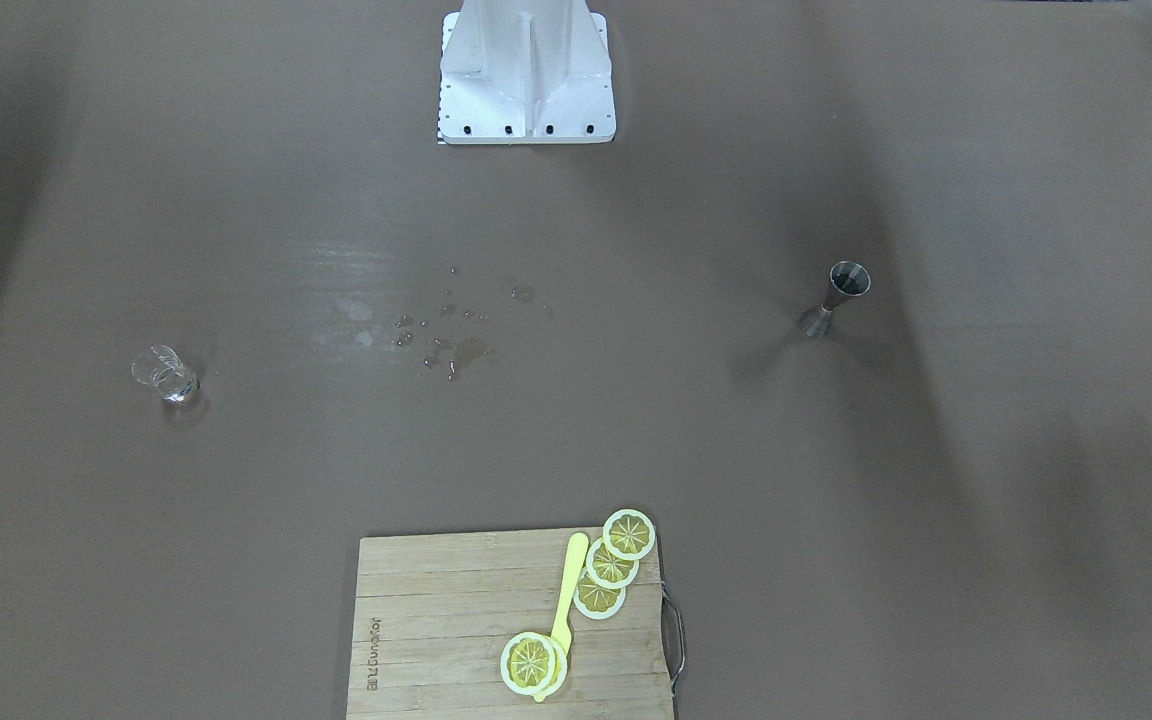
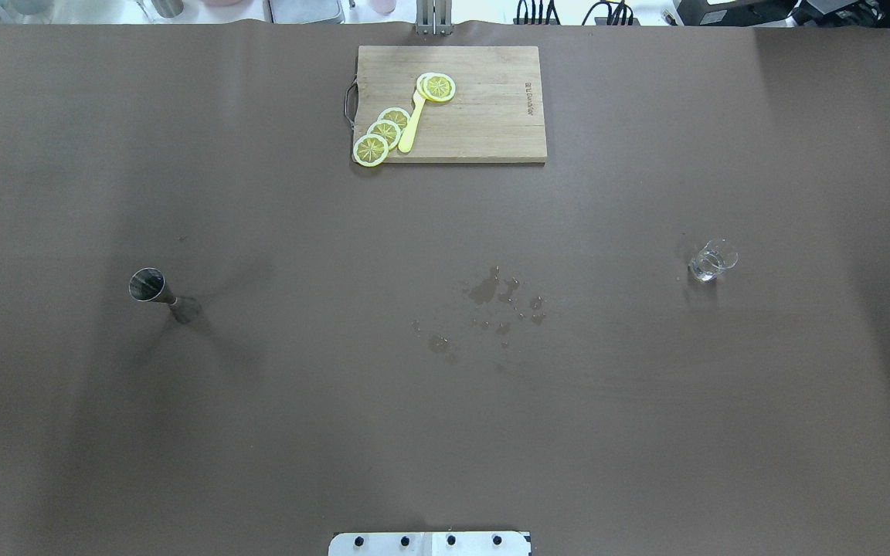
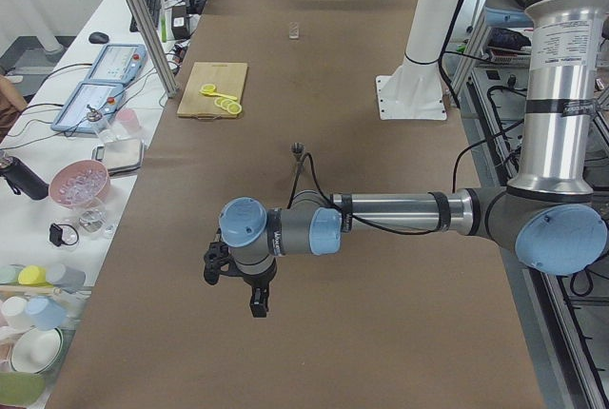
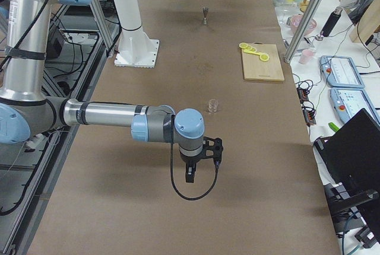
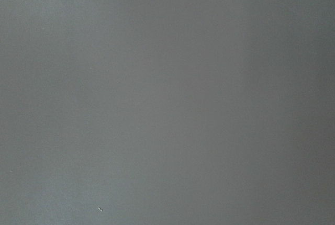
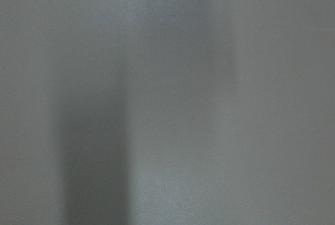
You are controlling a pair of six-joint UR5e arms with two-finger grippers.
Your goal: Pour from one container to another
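Observation:
The small clear glass cup (image 2: 712, 260) stands upright on the brown table's right half, also visible as the cup (image 1: 166, 375) and the cup (image 4: 212, 105). The steel hourglass jigger (image 2: 157, 292) stands upright on the left half, seen again as the jigger (image 1: 836, 298) and the jigger (image 3: 298, 151). My left gripper (image 3: 234, 293) hangs over the table's near left end, well short of the jigger. My right gripper (image 4: 203, 169) hangs short of the cup. Both show only in side views, so I cannot tell whether they are open or shut. The wrist views show only blurred table surface.
A wooden cutting board (image 2: 491, 131) with lemon slices (image 2: 383, 133) and a yellow knife (image 2: 412, 123) lies at the far middle edge. Spilled droplets (image 2: 495, 297) wet the table's centre. The white robot pedestal (image 1: 526, 75) stands at the near middle edge.

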